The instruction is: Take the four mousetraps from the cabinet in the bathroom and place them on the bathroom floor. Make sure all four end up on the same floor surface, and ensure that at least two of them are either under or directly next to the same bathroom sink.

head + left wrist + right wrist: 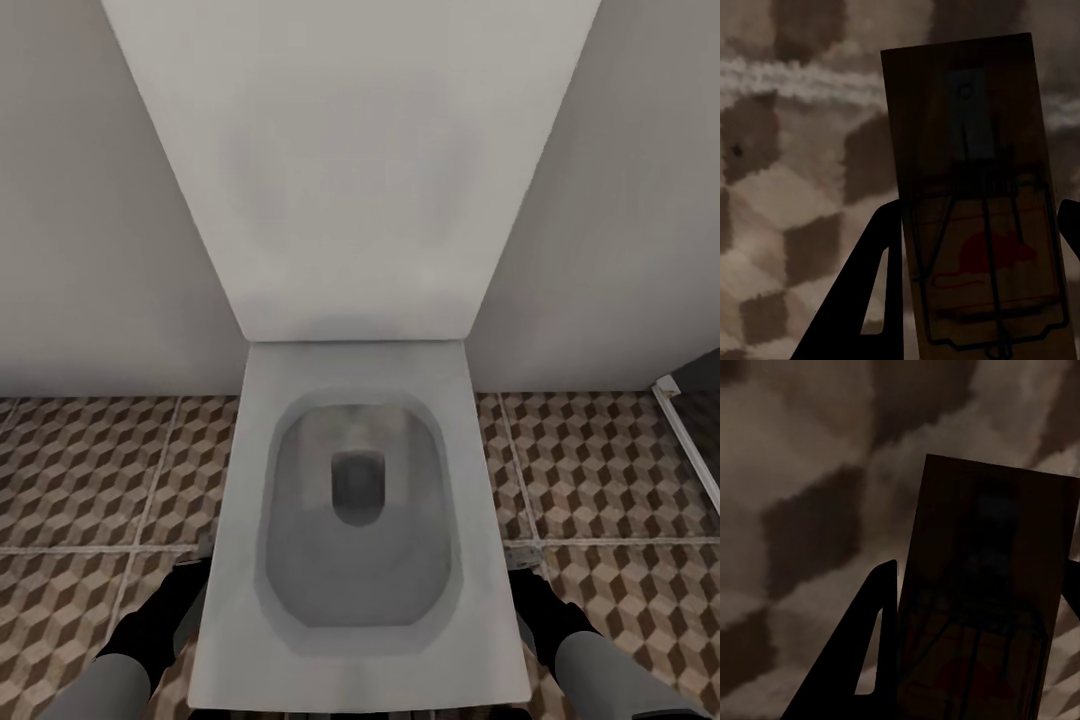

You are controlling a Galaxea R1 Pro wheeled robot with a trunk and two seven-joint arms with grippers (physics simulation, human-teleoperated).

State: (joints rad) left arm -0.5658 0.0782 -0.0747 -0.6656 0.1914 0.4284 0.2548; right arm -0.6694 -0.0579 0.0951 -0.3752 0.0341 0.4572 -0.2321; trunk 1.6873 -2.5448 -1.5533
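Right now your left gripper [975, 300] clamps one mousetrap [975, 202]; your right gripper [979, 660] clamps another mousetrap [982, 585]. Both hang low over the bathroom floor [90, 460] beside the toilet [360, 560], probably for carrying sinkward.

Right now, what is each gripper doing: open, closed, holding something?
Left gripper: closed on a mousetrap.
Right gripper: closed on another mousetrap.

Bathroom: white toilet [360, 520] against wall, cube-patterned tiled floor [90, 470].
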